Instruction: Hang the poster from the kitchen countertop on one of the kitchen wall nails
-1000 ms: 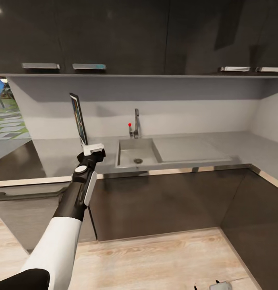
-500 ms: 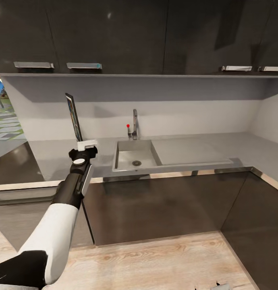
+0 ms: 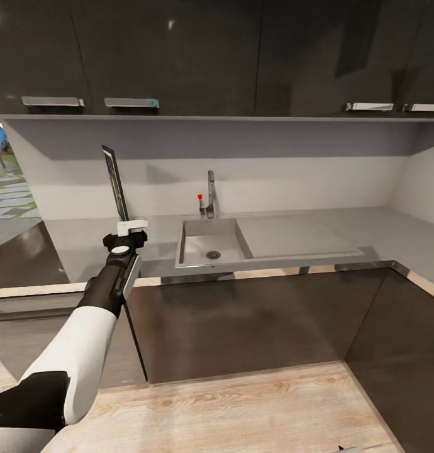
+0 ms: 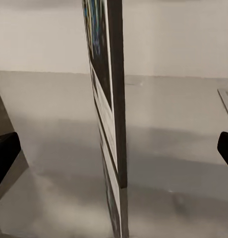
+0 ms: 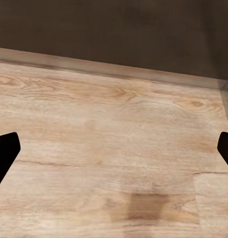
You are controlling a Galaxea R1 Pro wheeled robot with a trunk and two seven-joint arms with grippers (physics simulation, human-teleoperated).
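The poster stood upright and edge-on just above the left end effector, over the grey worktop. In the left wrist view its fingers sat wide apart, the poster between them, untouched. Beside it, the sink held nothing. The right end effector's fingers were spread over the wooden floor.

Poster seen edge-on, artwork unreadable; foot hidden behind left tool. Poster top cropped in wrist view.
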